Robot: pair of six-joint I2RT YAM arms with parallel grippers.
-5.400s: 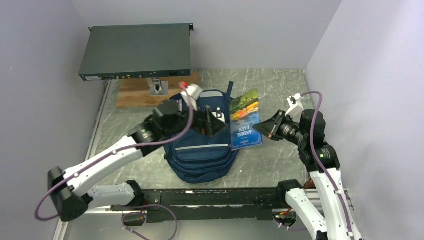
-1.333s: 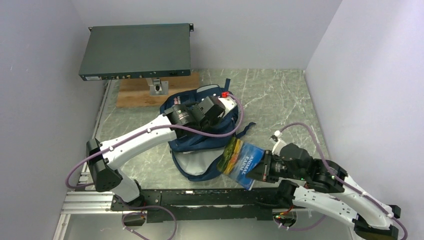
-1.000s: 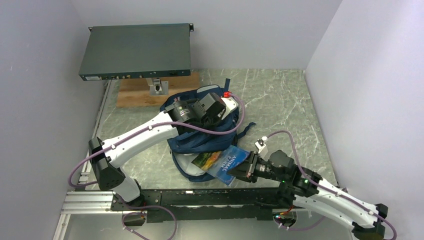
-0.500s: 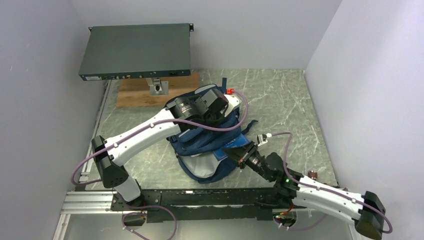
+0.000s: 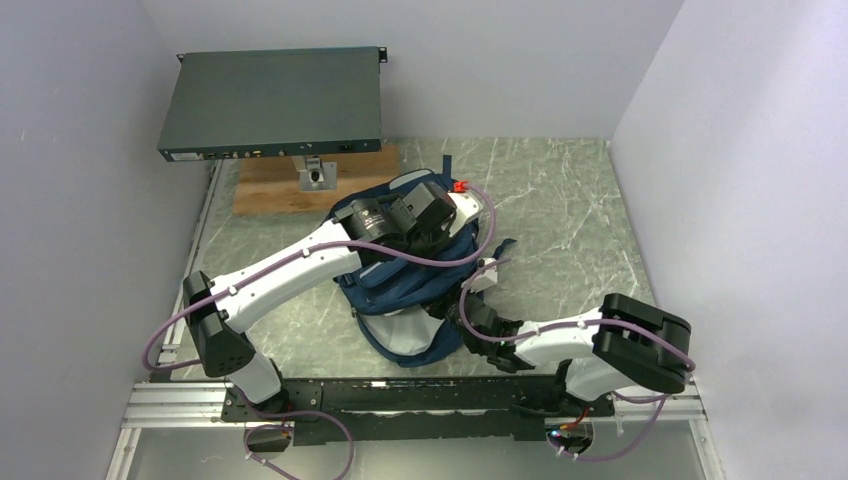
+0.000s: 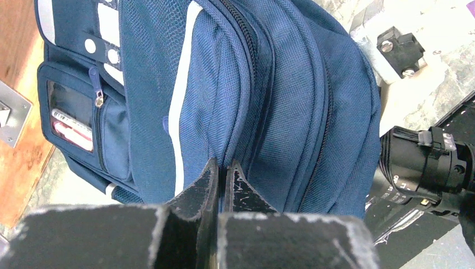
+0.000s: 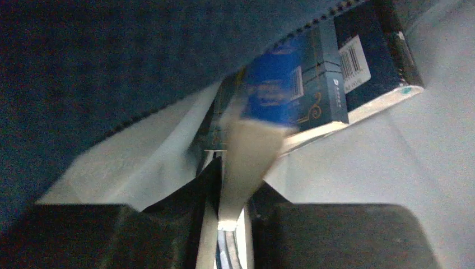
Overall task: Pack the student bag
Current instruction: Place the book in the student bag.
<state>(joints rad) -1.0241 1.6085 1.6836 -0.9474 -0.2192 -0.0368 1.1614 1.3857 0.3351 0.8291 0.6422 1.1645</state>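
**Book now out of sight inside the backpack**

Half a second ago the right arm [image 5: 560, 335] was stretched out from the right with its wrist at the bag's mouth. It is now folded low along the near edge of the table [image 5: 560, 200], and its front end is buried in the opening. From above, the book can no longer be seen.

Nearest the rail [image 5: 400, 395], the backpack [image 5: 410, 290] lies in the middle of the table. Its mouth faces the arm bases, and pale lining shows at the lip.

In the right wrist view, the right gripper [image 7: 231, 188] is inside against that pale lining. Its fingers stand a narrow way apart with a blurred pale strip between them. I cannot tell whether they press on the strip. Just past them lies the book [image 7: 297, 84], blue-covered with a barcode label, under the navy cloth.

Farther in, the left arm [image 5: 290, 270] reaches across the top of the backpack. The left gripper [image 6: 221, 171] has its fingers pressed together, with the tips against the navy cloth beside a zip line. Whether a fold is nipped between them is not clear. A small side pocket [image 6: 73, 117] shows to the left in that view.

Beyond the backpack sits a wooden board [image 5: 265, 185]. A flat dark metal box [image 5: 270, 100] stands on a bracket over it.
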